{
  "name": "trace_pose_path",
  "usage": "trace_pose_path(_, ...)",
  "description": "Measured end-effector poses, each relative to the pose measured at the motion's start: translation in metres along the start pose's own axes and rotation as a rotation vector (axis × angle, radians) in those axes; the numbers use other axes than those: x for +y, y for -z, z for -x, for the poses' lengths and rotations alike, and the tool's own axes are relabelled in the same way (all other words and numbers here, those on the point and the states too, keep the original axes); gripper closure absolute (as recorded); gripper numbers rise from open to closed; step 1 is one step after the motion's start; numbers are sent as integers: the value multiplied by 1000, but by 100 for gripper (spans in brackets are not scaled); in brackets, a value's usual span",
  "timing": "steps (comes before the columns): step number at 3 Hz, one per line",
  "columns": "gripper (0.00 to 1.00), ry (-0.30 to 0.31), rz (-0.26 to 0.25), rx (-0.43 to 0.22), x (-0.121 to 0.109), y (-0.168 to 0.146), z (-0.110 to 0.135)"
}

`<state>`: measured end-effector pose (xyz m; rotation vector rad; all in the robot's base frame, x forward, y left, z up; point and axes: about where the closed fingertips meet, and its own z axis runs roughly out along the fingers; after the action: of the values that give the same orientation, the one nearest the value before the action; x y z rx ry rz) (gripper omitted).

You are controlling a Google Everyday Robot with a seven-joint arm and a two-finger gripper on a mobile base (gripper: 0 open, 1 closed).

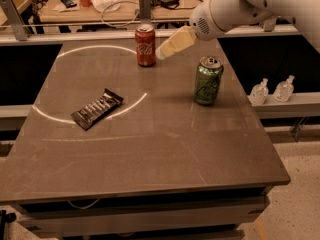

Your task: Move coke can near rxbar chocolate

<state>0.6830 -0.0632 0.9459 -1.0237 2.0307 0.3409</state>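
The coke can [145, 45], red with white script and a silver top, stands upright at the far middle of the table. The rxbar chocolate [97, 108], a flat black wrapper bar, lies to the front left of it, about two can heights away. My gripper [164, 52] hangs from the white arm that comes in from the upper right. Its cream-coloured tip is just to the right of the coke can, at about the height of the can's top and very close to it.
A green can [208, 80] with a silver top stands upright on the right side of the table [150, 154]. A white ring is painted on the table top. Two small clear bottles [272, 90] sit on a ledge off the right edge. A cluttered bench runs behind.
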Motion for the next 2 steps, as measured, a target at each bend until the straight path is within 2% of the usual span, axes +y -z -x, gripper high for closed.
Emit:
trace_pose_path(1, 0, -29, 34, -37, -16, -20, -17)
trace_pose_path(2, 0, 9, 84, -89, -24, -40, -17)
